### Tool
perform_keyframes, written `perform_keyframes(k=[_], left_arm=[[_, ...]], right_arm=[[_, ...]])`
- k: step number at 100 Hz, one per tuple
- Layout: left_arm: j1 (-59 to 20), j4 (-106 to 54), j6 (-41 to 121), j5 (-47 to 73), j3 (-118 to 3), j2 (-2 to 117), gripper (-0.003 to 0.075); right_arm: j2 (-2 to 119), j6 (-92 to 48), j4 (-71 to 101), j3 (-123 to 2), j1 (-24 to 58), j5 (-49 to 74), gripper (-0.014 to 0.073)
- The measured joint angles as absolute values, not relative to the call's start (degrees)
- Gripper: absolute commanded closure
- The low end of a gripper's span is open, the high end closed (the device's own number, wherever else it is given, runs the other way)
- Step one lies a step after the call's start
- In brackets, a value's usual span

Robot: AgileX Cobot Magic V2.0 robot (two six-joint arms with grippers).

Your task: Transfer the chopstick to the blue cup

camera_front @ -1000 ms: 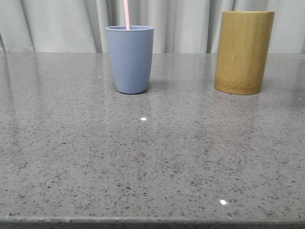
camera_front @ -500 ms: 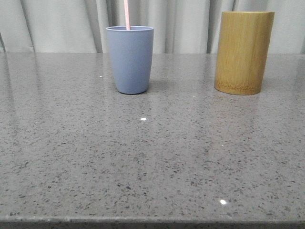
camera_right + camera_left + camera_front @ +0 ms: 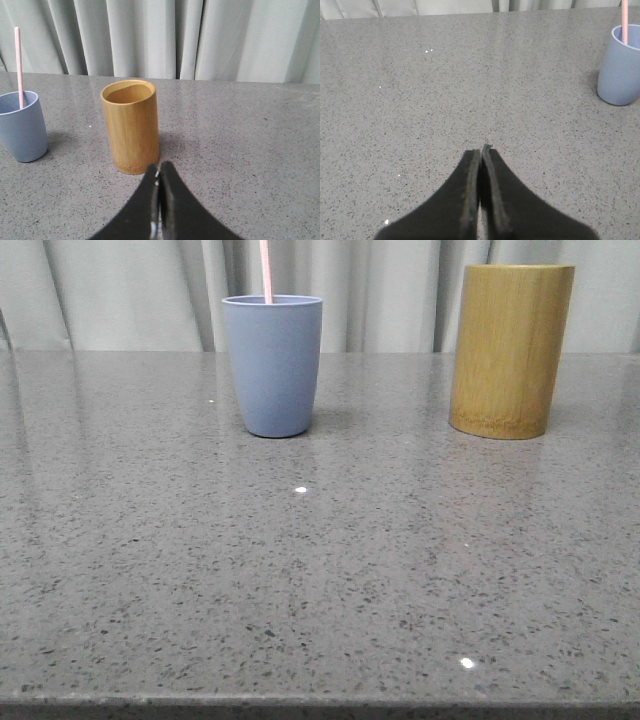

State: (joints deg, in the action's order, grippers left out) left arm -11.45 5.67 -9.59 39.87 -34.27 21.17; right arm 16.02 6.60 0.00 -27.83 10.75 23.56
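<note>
The blue cup (image 3: 272,365) stands upright on the grey stone table, left of centre at the back. A pale pink chopstick (image 3: 266,270) sticks up out of it. Cup (image 3: 620,72) and chopstick (image 3: 624,20) also show in the left wrist view, and cup (image 3: 21,127) and chopstick (image 3: 19,65) in the right wrist view. My left gripper (image 3: 481,150) is shut and empty, low over bare table well short of the cup. My right gripper (image 3: 159,167) is shut and empty, just in front of the bamboo cylinder. Neither gripper shows in the front view.
A taller yellow-brown bamboo cylinder (image 3: 511,350) stands at the back right; its inside looks empty in the right wrist view (image 3: 131,125). A pale curtain (image 3: 380,290) hangs behind the table. The table's front edge (image 3: 320,705) runs along the bottom of the front view.
</note>
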Motion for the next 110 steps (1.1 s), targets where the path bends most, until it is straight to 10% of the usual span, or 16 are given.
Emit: perform_keyframes(k=[110], left_arm=[[-11.38, 5.67, -9.59, 38.82, -31.53, 19.59, 0.0739]], right_arm=[[14.06, 6.69, 0.00, -26.60, 10.75, 23.10, 0.0691]])
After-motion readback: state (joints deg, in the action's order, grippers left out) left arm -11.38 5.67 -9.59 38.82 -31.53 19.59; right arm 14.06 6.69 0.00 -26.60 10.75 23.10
